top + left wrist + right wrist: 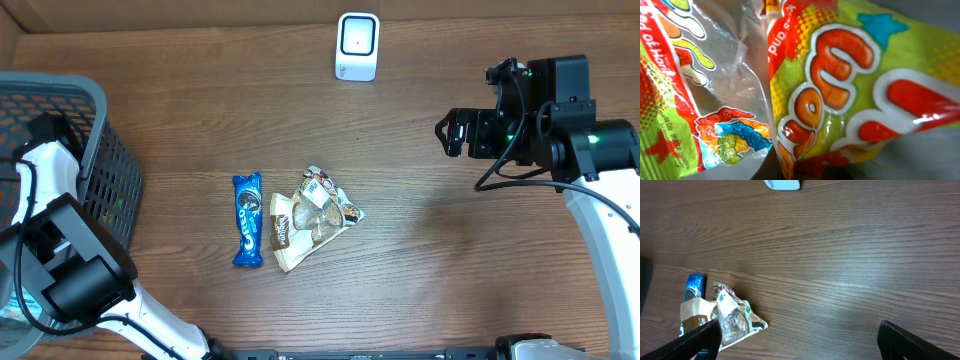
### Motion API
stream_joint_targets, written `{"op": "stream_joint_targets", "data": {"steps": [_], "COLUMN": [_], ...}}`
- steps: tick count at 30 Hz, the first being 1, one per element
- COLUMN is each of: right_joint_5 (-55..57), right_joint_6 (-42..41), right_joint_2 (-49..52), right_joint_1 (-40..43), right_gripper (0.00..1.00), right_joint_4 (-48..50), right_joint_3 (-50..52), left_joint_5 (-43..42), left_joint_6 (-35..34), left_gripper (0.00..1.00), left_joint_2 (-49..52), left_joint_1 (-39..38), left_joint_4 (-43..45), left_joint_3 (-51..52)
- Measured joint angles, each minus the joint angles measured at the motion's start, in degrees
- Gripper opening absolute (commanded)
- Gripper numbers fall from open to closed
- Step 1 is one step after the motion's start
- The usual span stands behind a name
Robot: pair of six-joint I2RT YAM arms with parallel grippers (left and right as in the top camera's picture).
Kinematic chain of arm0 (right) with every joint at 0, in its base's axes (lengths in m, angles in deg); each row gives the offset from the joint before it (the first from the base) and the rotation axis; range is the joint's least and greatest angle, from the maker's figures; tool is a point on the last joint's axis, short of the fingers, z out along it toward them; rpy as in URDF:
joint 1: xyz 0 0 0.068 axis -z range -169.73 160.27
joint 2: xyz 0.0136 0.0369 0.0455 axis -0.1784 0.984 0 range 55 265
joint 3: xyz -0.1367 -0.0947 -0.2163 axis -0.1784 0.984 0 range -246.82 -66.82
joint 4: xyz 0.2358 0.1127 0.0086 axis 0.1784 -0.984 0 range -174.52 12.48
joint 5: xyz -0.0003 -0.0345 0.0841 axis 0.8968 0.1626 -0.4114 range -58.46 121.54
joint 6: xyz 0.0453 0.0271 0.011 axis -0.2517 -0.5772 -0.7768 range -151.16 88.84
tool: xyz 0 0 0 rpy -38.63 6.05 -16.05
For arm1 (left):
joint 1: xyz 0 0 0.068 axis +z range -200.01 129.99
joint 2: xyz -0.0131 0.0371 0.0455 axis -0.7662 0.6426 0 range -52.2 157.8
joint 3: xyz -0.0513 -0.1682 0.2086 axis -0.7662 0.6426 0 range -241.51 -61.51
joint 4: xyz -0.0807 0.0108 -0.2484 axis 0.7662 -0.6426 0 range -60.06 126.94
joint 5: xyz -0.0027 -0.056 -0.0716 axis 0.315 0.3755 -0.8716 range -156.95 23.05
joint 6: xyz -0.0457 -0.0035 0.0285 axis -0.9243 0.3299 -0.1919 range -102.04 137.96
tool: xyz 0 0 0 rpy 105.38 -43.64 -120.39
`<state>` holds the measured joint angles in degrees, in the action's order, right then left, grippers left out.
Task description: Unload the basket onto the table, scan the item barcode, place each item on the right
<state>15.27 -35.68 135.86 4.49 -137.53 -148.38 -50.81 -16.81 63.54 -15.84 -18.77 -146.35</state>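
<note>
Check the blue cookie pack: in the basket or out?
Out. The blue cookie pack lies flat on the table beside the tan snack bag, apart from the basket.

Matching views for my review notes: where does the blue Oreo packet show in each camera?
Overhead: blue Oreo packet lies left of centre, beside the tan snack bag.
Left wrist: not in it; candy bags fill the frame.
Right wrist: lower left corner, beside the same bag.
Shared landmark: white scanner, top of overhead and right wrist.
</note>
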Motion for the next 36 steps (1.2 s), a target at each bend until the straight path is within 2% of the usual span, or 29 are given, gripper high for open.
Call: {"op": "stream_joint_targets", "data": {"steps": [4,8,17,21,28,32,36], "right_joint_5": [0.0,0.0,0.0,0.0,0.0,0.0,-0.1], "right_joint_6": [0.0,0.0,0.0,0.0,0.0,0.0,0.0], "right_joint_2": [0.0,0.0,0.0,0.0,0.0,0.0,0.0], "right_joint_1": [0.0,0.0,0.0,0.0,0.0,0.0,0.0], "right_gripper": [1.00,1.00,1.00,1.00,1.00,1.00,1.00], "right_joint_4": [0.0,0.0,0.0,0.0,0.0,0.0,0.0], "right_joint_3": [0.0,0.0,0.0,0.0,0.0,0.0,0.0], "left_joint_5": [0.3,-0.7,-1.4,-4.5,-17.9,-27.3,-30.3], "left_joint_6": [0.2,0.6,5.2,9.4,17.2,22.2,24.2], "left_gripper": [0.04,0.04,0.04,0.04,0.04,0.04,0.05], "left_joint_2": [0.1,1.7,2.4,-0.1,-10.4,-16.0,-18.5], "left_joint_1": [0.0,0.0,0.0,0.0,-1.7,-9.6,-21.3], "left_joint_4": [-5.5,-16.0,-39.2,-40.7,-41.1,-41.2,-41.0], "left_joint_3": [-1.1,-7.8,-42.4,-49.3,-50.3,-50.7,-49.2]}}
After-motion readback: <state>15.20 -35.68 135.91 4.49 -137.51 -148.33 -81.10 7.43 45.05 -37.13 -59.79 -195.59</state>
